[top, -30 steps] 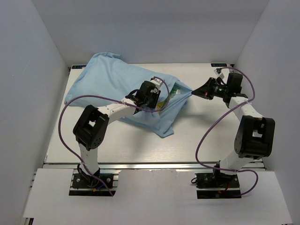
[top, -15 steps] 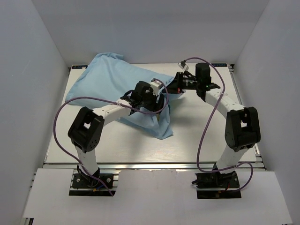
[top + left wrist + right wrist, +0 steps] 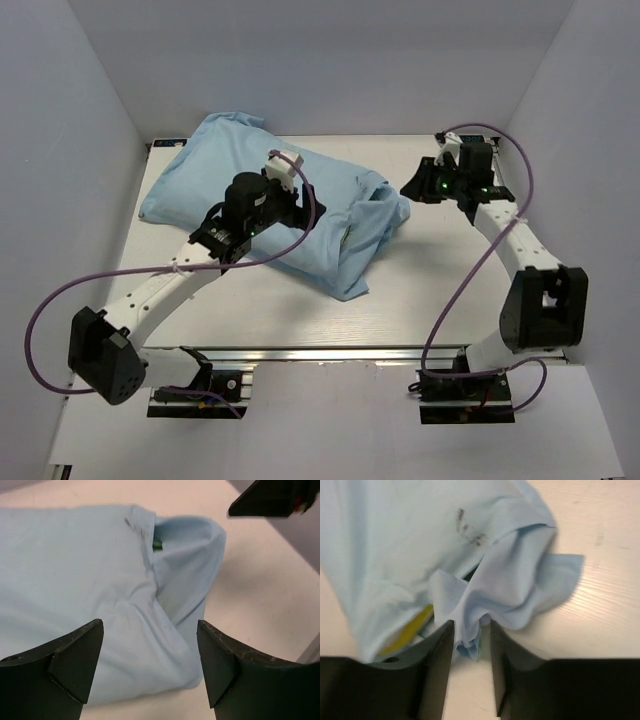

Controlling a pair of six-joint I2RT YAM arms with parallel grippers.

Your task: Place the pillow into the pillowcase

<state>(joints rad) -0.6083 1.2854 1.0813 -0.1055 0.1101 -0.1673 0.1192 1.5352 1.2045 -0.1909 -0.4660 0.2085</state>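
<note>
Top external view: the pillowcase [image 3: 250, 190] lies blue face up across the back-left part of the table [image 3: 440, 290]. It bulges, and its loose open end is bunched toward the middle. The left gripper [image 3: 292, 205] hangs over the mid part of it, pointing twd that open end. The right gripper [image 3: 410, 188] sits just off the same end, on the right side.

Left wrist view: the left gripper [image 3: 149, 630] has its fingers [image 3: 75, 655] spread wide w/ nothing btwn them. The cloth is below and apart from both. A small green spot [image 3: 157, 543] shows in the slit of the opening ahead.

Right wrist view: the right gripper [image 3: 471, 625] has its fingers [image 3: 437, 670] a narrow gap apart, w/ a crumpled flap of the pillowcase showing below, through that gap. The flap doesn't touch either finger. Of the pillow [image 3: 412, 630], only a strip of yellow side band peeks out under the cloth edge, just left of the fingers. The rest is covered by the pillowcase.
</note>
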